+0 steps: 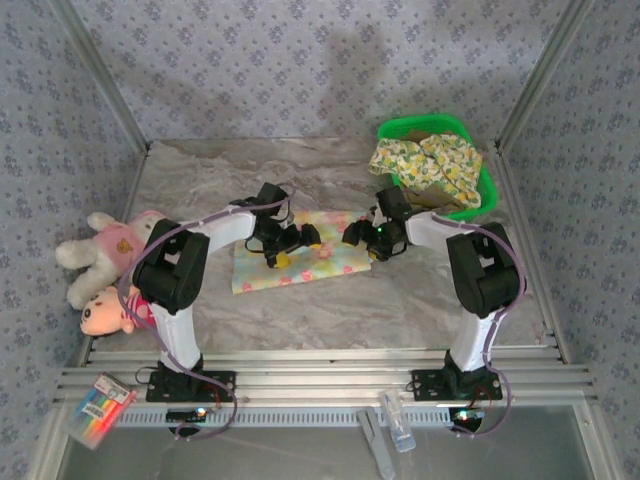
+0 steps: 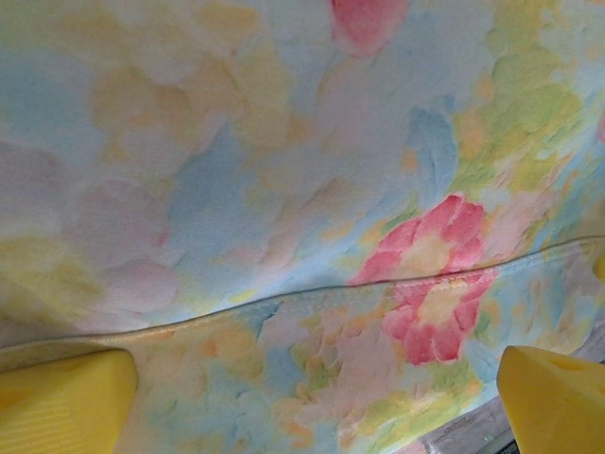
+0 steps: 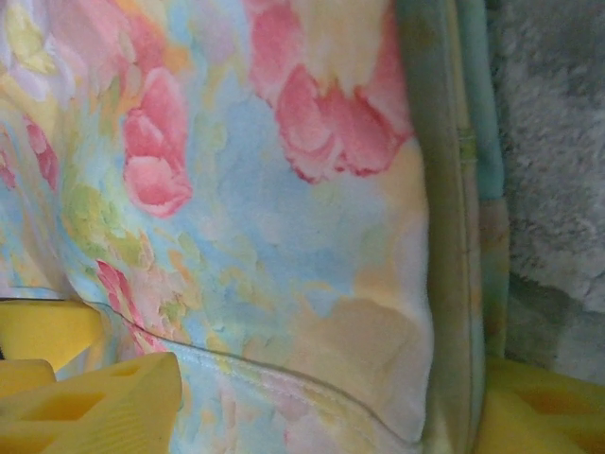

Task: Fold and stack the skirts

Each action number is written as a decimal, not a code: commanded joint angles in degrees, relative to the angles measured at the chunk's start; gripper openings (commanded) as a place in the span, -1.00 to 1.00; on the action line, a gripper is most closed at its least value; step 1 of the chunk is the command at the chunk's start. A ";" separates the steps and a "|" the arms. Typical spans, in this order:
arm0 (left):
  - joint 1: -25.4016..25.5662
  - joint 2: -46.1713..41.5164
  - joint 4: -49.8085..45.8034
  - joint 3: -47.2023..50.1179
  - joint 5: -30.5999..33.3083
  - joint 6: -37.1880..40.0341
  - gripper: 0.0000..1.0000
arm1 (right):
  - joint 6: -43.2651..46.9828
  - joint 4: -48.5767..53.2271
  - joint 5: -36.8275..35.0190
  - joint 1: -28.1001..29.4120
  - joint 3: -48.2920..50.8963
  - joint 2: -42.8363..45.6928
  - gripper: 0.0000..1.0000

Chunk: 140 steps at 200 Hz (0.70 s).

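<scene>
A pale yellow pastel-patterned skirt (image 1: pixel 322 266) lies flat in the middle of the table. My left gripper (image 1: pixel 297 247) hovers low over its middle, open, and its yellow fingertips (image 2: pixel 59 402) stand wide apart over a hem seam of the cloth (image 2: pixel 284 189). My right gripper (image 1: pixel 352 234) is at the skirt's right edge, open, with its yellow fingers (image 3: pixel 95 397) straddling the folded edge of the cloth (image 3: pixel 265 236). A white-yellow floral skirt (image 1: pixel 432 165) is heaped in the green basket (image 1: pixel 425 127) at the back right.
A pink plush toy (image 1: pixel 110 265) lies at the table's left edge. A pack of markers (image 1: pixel 98 408) and a small bottle (image 1: pixel 398 425) rest on the rail in front of the arm bases. Bare grey table (image 3: pixel 558 142) shows right of the skirt.
</scene>
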<state>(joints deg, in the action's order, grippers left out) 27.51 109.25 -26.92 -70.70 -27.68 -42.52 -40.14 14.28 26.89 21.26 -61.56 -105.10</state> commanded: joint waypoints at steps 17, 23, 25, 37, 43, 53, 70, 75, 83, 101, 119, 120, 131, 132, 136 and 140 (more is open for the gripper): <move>0.39 1.94 -2.44 3.01 3.75 1.49 1.00 | -4.87 -4.26 1.14 -0.07 4.48 0.28 -0.04; 0.42 1.77 -2.46 3.17 3.84 1.53 0.99 | -5.59 -5.55 0.98 -0.33 5.20 0.53 -0.13; 0.39 1.69 -2.44 3.19 3.86 1.58 1.00 | -5.90 -5.99 0.84 -0.49 5.46 0.62 -0.16; 0.38 1.36 -2.39 3.62 4.20 1.73 1.00 | -6.87 -8.68 0.61 -1.01 6.61 1.47 -0.36; 0.39 1.19 -2.44 3.80 4.38 1.66 0.99 | -6.88 -9.68 0.69 -1.14 6.95 1.91 -0.45; 0.46 0.97 -2.35 3.98 4.26 1.56 1.00 | -6.35 -11.74 1.40 -1.45 7.41 2.96 -0.65; 0.58 0.32 -1.14 4.19 2.51 0.60 1.00 | -3.37 -10.96 1.45 -1.49 6.55 4.57 -0.96; 0.66 -0.08 -0.88 4.05 1.95 0.30 1.00 | -1.94 -9.48 0.97 -1.49 5.92 5.01 -0.99; 0.78 -1.02 -0.90 3.60 1.61 0.13 0.99 | 0.64 -5.84 -0.51 -1.50 4.48 5.78 -1.00; 0.20 -4.88 -2.88 2.07 2.70 1.03 1.00 | 7.31 4.40 -6.61 -1.36 0.97 7.26 -1.00; -1.29 -9.74 -7.10 1.18 6.87 3.81 1.00 | 12.96 13.95 -13.88 -0.79 -3.22 8.11 -1.00; -1.39 -9.88 -7.41 1.18 7.30 4.00 1.00 | 13.19 14.47 -14.37 -0.79 -3.35 8.09 -1.00; -2.73 -12.63 -9.74 2.01 10.76 5.63 0.99 | 15.70 19.45 -19.29 -0.30 -6.08 8.12 -1.00; -2.90 -12.82 -9.87 2.12 10.91 5.75 1.00 | 15.92 19.68 -19.71 -0.23 -6.14 8.10 -1.00; -3.68 -13.55 -10.27 2.77 11.82 6.23 1.00 | 16.66 21.46 -21.30 -0.01 -7.89 8.07 -1.00; -4.58 -14.25 -10.56 3.46 12.35 6.63 1.00 | 17.11 23.12 -22.97 0.31 -9.06 7.99 -1.00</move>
<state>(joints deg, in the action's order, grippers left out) 26.92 102.74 -30.26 -69.01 -23.18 -40.36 -32.56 20.86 18.13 20.40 -63.31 -99.07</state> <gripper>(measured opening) 0.997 0.065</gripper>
